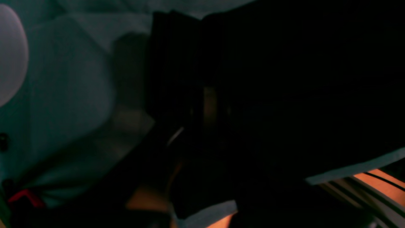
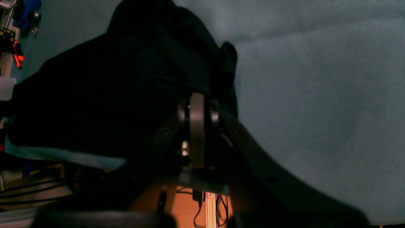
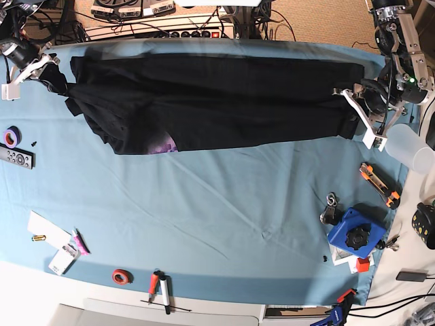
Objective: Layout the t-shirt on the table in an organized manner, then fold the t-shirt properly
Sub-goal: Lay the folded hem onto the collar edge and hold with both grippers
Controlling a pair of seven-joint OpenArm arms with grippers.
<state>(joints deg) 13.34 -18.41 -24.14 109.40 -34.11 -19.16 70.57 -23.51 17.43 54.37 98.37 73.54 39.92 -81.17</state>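
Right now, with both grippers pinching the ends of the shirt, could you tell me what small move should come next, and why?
Probably let go of both ends. The t-shirt lies stretched between the right gripper and left gripper near the table's far edge, bunched, a purple patch peeking out below.

Purple tape roll (image 3: 11, 136), remote control (image 3: 15, 158), red tape ring (image 3: 122, 276), orange-handled knife (image 3: 379, 185), blue block (image 3: 356, 234)

The black t-shirt (image 3: 211, 102) lies stretched into a long band between the left hand (image 3: 359, 109) and the right hand (image 3: 47, 68), each closed on one end. A purple patch (image 3: 163, 146) shows nearer the right hand. It rests on the light blue tabletop (image 3: 224, 204).
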